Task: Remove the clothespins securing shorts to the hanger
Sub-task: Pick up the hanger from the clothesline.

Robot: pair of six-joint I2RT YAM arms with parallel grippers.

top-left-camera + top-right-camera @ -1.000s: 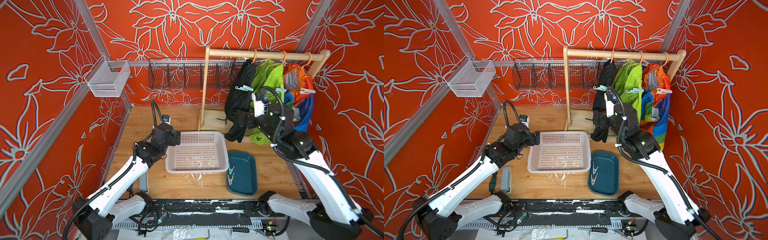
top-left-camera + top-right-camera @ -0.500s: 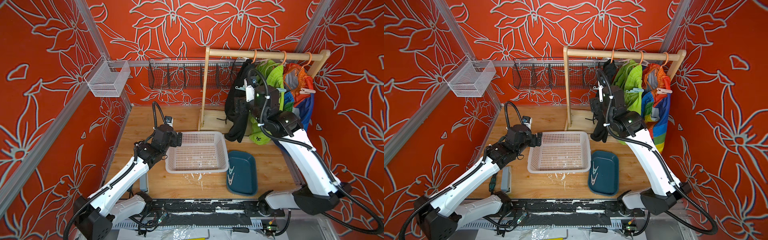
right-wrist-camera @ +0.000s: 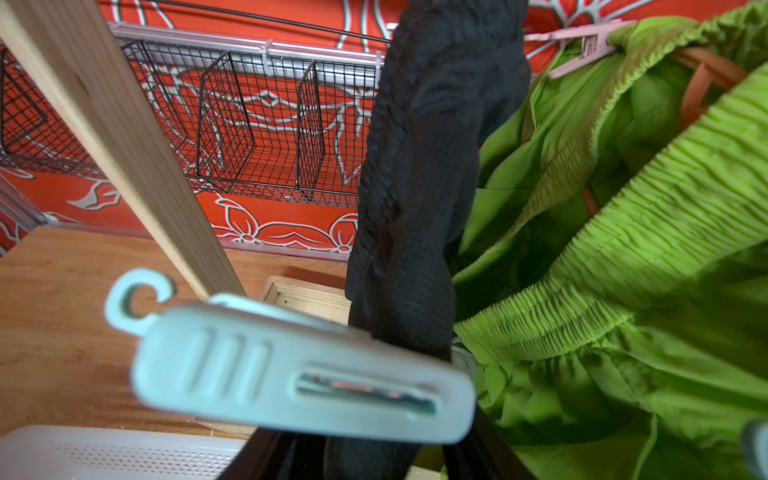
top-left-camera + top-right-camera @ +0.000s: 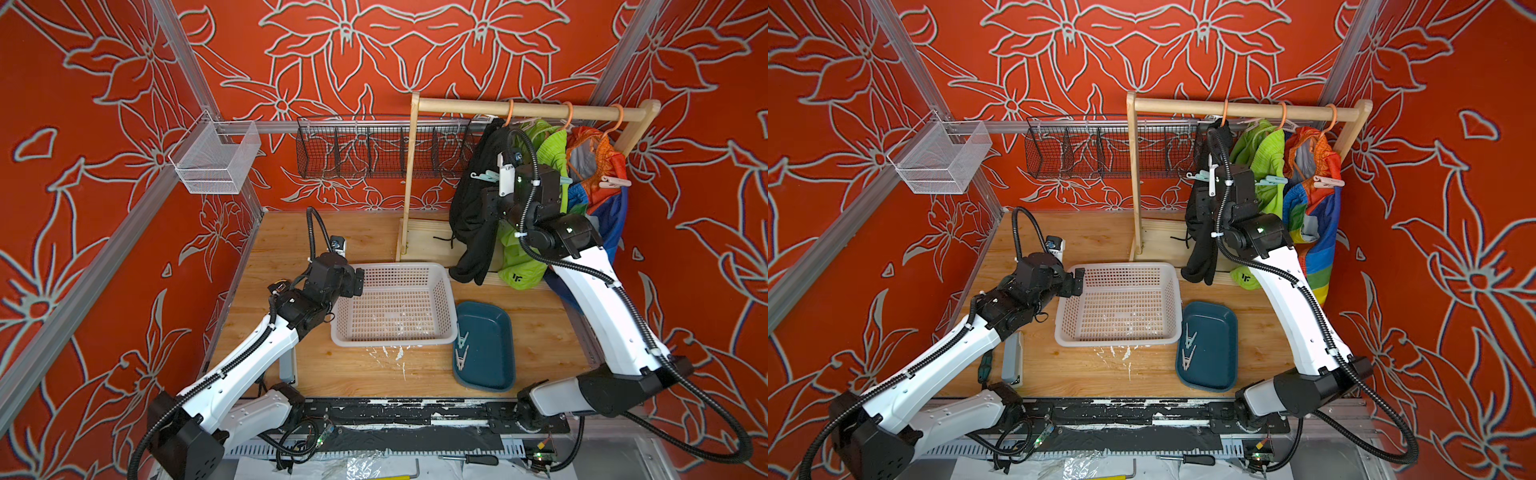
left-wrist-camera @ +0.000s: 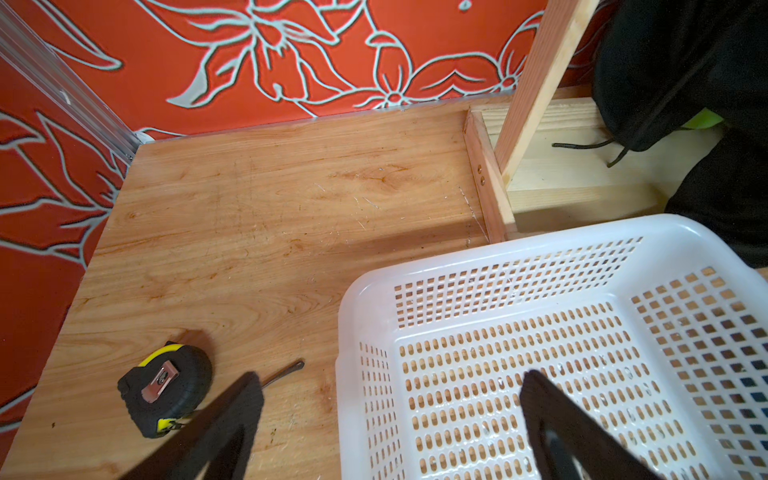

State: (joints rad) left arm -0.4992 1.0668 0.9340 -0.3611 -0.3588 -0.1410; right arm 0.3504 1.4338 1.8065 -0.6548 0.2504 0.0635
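Just before the right claw (image 4: 488, 188), a mint clothespin (image 3: 291, 374)

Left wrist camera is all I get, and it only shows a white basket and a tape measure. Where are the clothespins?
Observer: Two pale clothespins lie in a dark teal tray beside the basket, on the side away from your arm.
Operator: Ooh! And what's the other arm up to?
Observer: The right gripper is up at the wooden rack, right at a mint clothespin clipped to the black shorts. I cannot tell whether it is pinching it.
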